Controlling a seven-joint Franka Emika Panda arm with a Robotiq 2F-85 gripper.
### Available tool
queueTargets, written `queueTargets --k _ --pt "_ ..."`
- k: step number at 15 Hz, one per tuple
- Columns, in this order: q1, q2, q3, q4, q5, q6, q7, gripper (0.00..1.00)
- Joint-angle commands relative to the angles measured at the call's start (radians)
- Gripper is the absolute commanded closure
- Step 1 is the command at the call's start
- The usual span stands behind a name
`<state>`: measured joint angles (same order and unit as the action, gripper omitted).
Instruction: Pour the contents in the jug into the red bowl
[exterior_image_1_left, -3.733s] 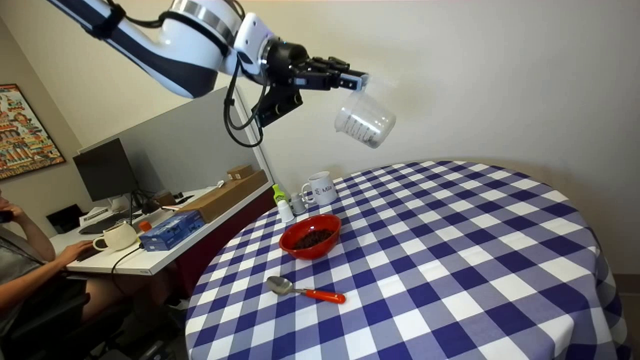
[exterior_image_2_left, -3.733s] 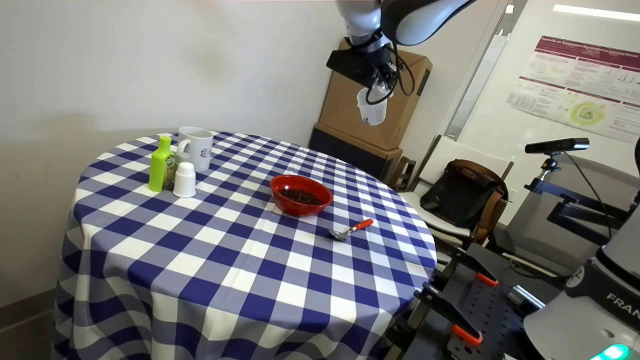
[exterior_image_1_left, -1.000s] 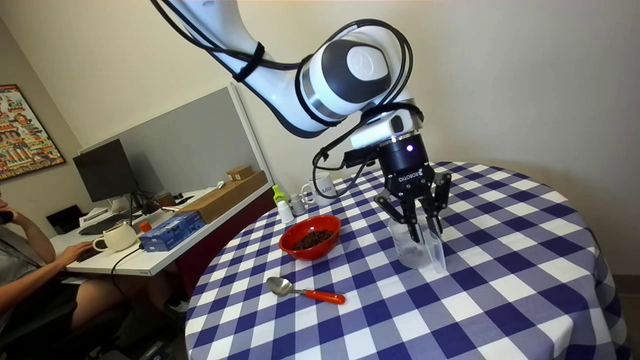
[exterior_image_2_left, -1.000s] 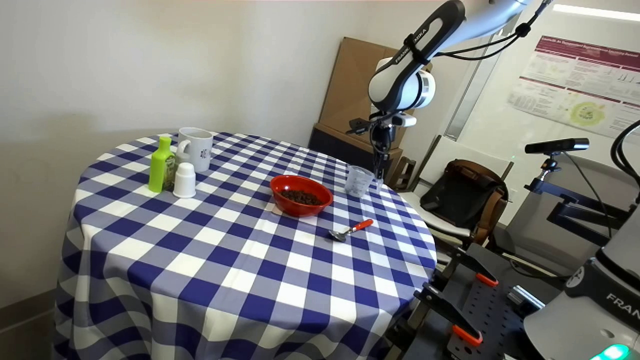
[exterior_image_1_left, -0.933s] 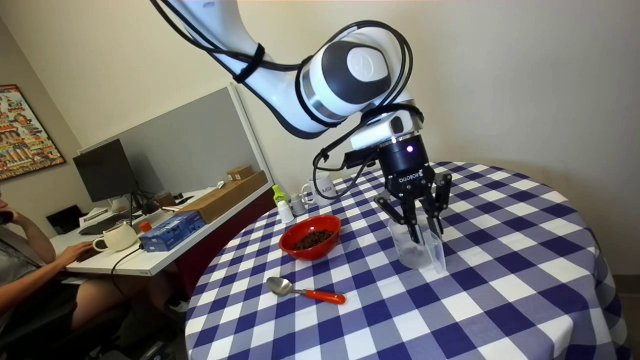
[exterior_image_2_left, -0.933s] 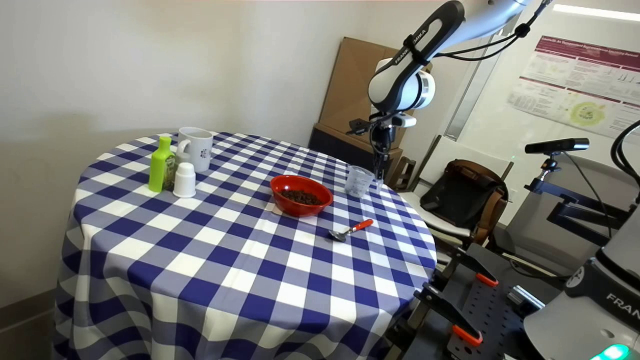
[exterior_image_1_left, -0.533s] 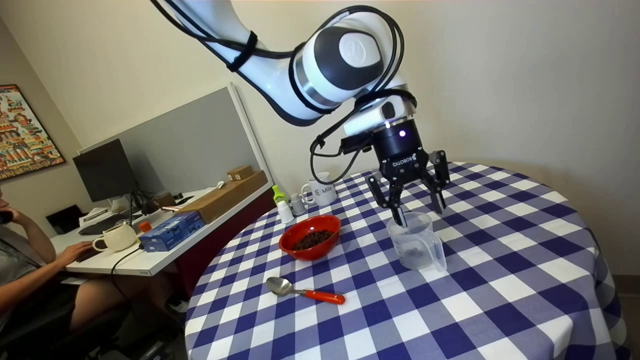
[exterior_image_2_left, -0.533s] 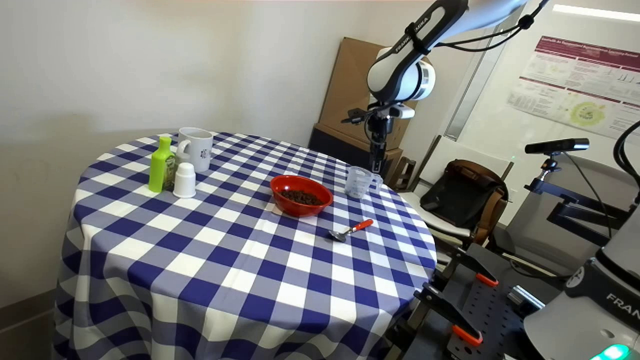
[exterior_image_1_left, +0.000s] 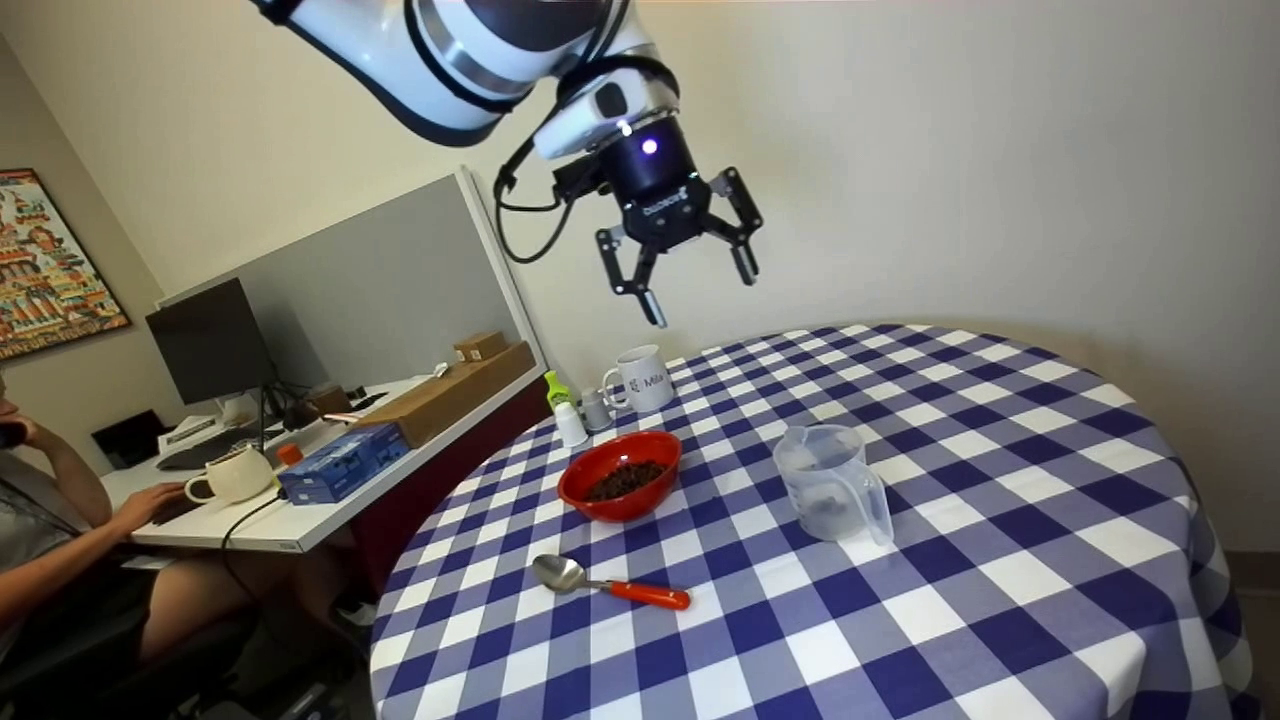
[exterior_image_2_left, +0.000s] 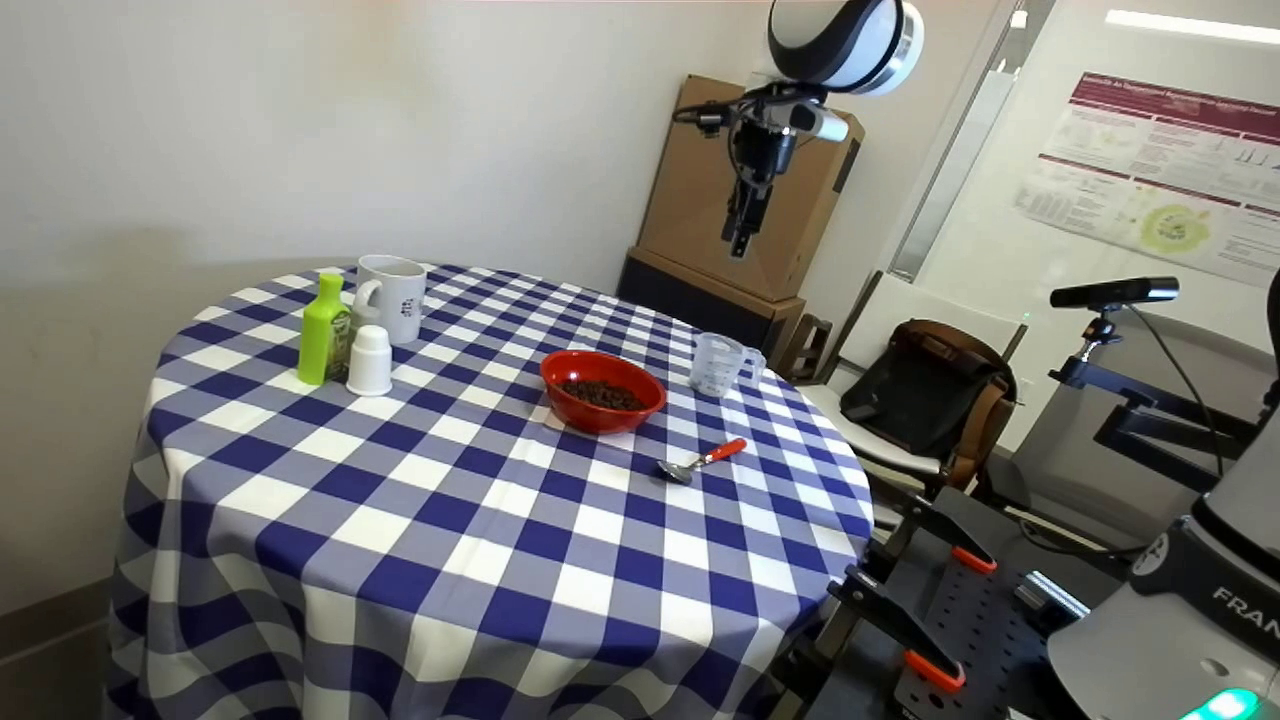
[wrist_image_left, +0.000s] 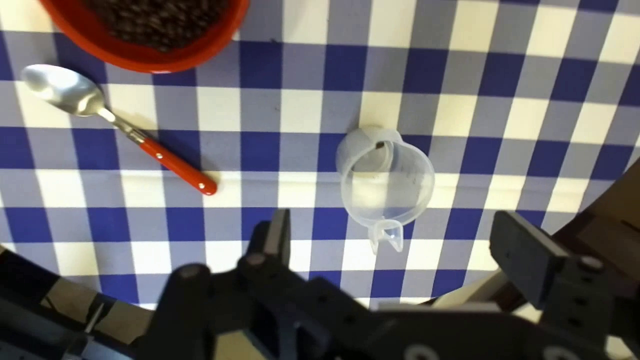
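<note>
Blue and white checks were spread over the round desk (exterior_image_1_left: 1000, 520), which was backed by a plain pale wall (exterior_image_1_left: 1000, 170). Above it the hand (exterior_image_1_left: 702, 298) was held clear of everything, its fingers spread wide with nothing gripped between them. Well below the hand, the jug (exterior_image_1_left: 818, 488) was seen upright on the desk; in the wrist view it was framed between the fingers. Also below, out past the side of one finger in that view, the red bowl (wrist_image_left: 160, 61) was partly filled with dark bean-like pieces (wrist_image_left: 160, 25). At the jug only a dark speck (wrist_image_left: 380, 145) could be made out, perhaps inside it. Pouring was therefore judged done and the jug already set down, so the closing step, clearing the hand away, was taken as current. No further grasp seemed called for next: the hand was merely to be drawn off without the jug being brushed.
</note>
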<state>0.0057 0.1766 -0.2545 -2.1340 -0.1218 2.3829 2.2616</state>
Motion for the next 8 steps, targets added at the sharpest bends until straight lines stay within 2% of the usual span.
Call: queueTargets --k 1,4,8 --pt "0.011 -0.226 0.096 -0.172 -0.012 -0.032 -0.092 0.0" --pt "0.025 -0.346 0.192 -0.232 0.035 -0.094 -0.178 0.0" --pt "0.044 -0.386 0.265 -0.21 0.117 -0.184 -0.36 0.0"
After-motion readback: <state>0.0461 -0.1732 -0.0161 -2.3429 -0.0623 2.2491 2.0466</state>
